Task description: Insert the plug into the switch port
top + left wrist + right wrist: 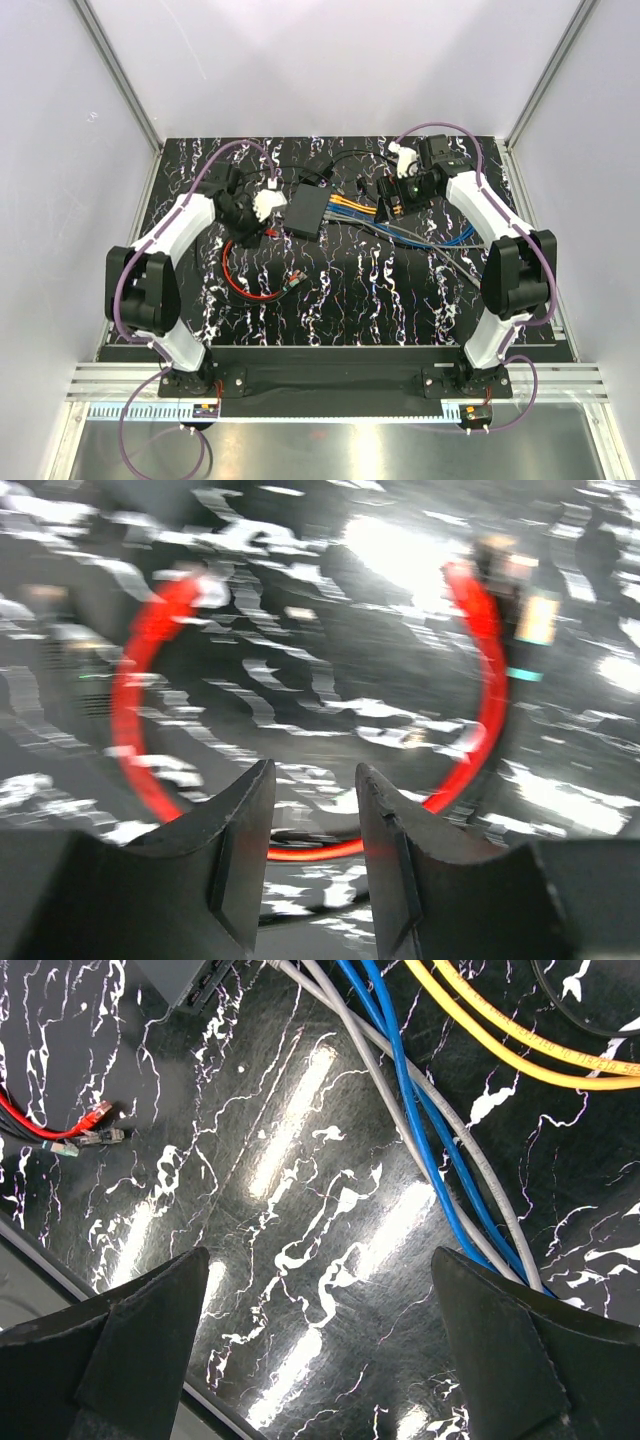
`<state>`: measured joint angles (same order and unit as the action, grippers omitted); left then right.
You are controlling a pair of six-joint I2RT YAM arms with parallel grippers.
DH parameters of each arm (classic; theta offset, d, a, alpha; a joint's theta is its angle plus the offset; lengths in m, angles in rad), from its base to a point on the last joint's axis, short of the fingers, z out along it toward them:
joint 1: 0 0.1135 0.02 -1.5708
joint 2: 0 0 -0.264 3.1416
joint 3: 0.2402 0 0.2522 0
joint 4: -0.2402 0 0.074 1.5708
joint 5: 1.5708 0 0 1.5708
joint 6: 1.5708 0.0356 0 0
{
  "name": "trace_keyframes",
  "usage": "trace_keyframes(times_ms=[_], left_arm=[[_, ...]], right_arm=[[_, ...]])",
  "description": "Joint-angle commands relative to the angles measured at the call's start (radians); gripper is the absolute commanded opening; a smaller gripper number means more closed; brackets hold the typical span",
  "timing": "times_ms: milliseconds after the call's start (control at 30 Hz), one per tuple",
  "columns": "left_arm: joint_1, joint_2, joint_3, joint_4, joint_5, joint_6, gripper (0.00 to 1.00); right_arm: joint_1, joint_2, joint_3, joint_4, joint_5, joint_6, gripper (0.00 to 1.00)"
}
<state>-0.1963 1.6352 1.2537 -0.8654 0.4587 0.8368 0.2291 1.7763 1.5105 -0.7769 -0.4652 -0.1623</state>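
Note:
The switch (308, 211), a flat black box, lies at the back middle of the mat; one corner shows in the right wrist view (185, 975). A red cable (243, 283) loops in front of it and ends in a red plug (295, 282), also seen as the red plug (97, 1112) in the right wrist view. My left gripper (264, 206) hovers at the switch's left side. In its blurred wrist view the left gripper (315, 770) has narrowed jaws with a gap still between them; the red cable (310, 850) crosses that gap on the mat. My right gripper (393, 205) (320, 1255) stands wide open over bare mat, holding nothing.
Yellow cables (345, 203) (520, 1050) and blue and grey cables (440, 235) (440, 1170) fan out from the switch's right side under the right arm. A second plug with a teal boot (75, 1145) lies next to the red one. White walls enclose the marbled black mat (360, 300).

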Motion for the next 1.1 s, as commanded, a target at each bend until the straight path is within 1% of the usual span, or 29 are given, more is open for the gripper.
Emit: trace_keyframes(times_ms=[0,67,167,200,267,433,667,967,1067], left_arm=[[0.001,0.038,0.084,0.078,-0.046,0.054,0.44],[0.0,0.081,0.099,0.089,-0.048,0.097,0.45],[0.003,0.144,0.142,0.076,-0.003,0.223,0.47],[0.003,0.158,0.16,0.053,0.014,0.307,0.48],[0.0,0.196,0.177,0.055,0.04,0.358,0.48],[0.0,0.296,0.289,0.016,0.035,0.412,0.53],[-0.011,0.367,0.329,-0.02,0.041,0.484,0.54],[-0.037,0.436,0.346,-0.037,0.041,0.53,0.54],[-0.048,0.455,0.352,-0.04,0.034,0.535,0.5]], right_arm=[[0.004,0.017,0.022,-0.004,-0.024,-0.009,1.0],[0.006,0.023,0.024,-0.004,-0.024,-0.009,1.0],[0.006,0.031,0.025,-0.007,-0.027,-0.008,1.0],[0.006,0.032,0.027,-0.01,-0.027,-0.008,1.0],[0.006,0.038,0.03,-0.013,-0.027,-0.011,1.0],[0.0,0.04,0.031,-0.019,-0.03,-0.014,1.0],[-0.014,0.055,0.033,-0.027,-0.041,-0.014,1.0],[-0.028,0.074,0.039,-0.035,-0.058,-0.011,1.0],[-0.033,0.08,0.042,-0.038,-0.062,-0.009,1.0]])
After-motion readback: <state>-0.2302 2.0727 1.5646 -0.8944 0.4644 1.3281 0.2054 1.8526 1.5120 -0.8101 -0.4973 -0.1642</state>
